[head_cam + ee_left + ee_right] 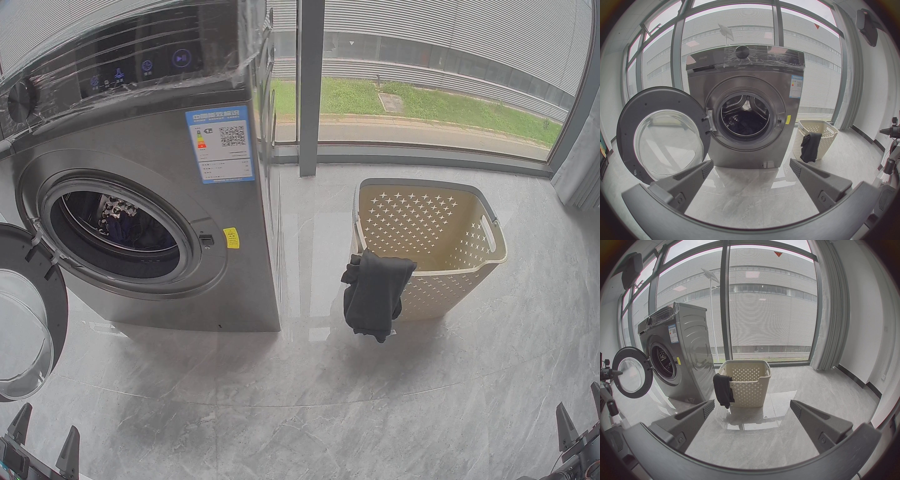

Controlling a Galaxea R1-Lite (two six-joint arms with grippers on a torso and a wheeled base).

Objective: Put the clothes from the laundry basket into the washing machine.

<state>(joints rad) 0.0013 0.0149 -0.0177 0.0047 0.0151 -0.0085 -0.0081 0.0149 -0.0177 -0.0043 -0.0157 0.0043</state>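
Observation:
The grey washing machine stands at the left with its round door swung open; dark clothes lie in its drum. A cream laundry basket sits on the floor to the machine's right, by the window. A dark garment hangs over the basket's near left rim. My left gripper is low at the near left, open and holding nothing. At the near right my right gripper is open too, with nothing between its fingers, well short of the basket.
Glossy grey tile floor lies open between me and both the machine and the basket. Floor-to-ceiling windows and a frame post stand behind them. A grey curtain hangs at the far right.

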